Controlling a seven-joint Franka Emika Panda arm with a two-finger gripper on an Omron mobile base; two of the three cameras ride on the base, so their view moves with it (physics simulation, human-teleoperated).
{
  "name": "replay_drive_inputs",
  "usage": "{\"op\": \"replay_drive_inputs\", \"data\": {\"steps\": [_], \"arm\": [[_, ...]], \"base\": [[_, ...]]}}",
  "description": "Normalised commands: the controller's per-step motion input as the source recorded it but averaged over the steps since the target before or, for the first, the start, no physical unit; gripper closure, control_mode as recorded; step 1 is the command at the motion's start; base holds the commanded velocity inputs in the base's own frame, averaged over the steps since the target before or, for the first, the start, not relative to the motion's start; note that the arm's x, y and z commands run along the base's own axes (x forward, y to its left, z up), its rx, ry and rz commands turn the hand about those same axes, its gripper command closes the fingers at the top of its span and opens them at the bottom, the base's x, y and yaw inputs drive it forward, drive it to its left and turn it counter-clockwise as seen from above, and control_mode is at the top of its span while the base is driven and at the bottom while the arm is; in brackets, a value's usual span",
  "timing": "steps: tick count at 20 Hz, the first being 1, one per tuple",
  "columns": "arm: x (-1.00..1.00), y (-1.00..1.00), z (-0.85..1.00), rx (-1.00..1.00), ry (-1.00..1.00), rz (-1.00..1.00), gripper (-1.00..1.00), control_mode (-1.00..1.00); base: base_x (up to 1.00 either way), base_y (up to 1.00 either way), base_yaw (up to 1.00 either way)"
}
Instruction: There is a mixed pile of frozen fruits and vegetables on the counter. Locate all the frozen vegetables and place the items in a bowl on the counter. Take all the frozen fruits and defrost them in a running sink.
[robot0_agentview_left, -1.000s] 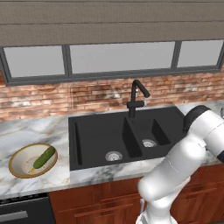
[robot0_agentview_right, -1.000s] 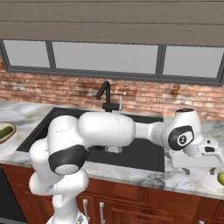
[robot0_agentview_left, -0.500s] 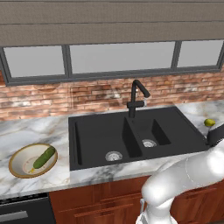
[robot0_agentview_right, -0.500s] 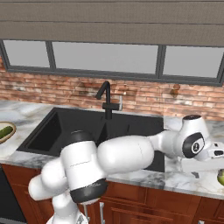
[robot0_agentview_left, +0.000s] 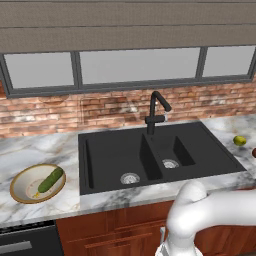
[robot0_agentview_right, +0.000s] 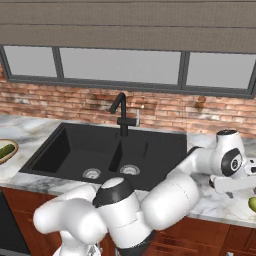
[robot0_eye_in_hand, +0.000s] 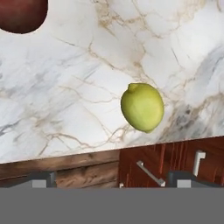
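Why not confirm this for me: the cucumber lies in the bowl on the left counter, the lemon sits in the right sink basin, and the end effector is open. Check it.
Wrong on one count. The lemon isn't in the sink; it lies on the marble counter near the front edge, as the hand view shows. The cucumber does lie in the bowl, and the end effector is open.

A red brick wall (robot0_agentview_left: 100, 107) runs behind the table. Above it sits a long window (robot0_agentview_left: 137, 65) with dark frames and frosted grey panes, under a grey-brown slatted blind (robot0_agentview_left: 125, 25). Below the table front are reddish-brown wooden cabinet doors (robot0_agentview_left: 115, 227) with slim metal handles (robot0_eye_in_hand: 151, 173). A dark appliance front (robot0_agentview_left: 27, 242) stands at the lower left.
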Motion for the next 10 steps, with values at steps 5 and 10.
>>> {"op": "replay_drive_inputs", "data": {"steps": [5,10], "arm": [[0.04,-0.43,-0.38,0.02,0.0,0.1,-1.0,-1.0],[0.05,-0.44,-0.35,0.02,0.0,0.11,-1.0,-1.0]], "base": [[0.0,0.0,0.0],[0.0,0.0,0.0]]}}
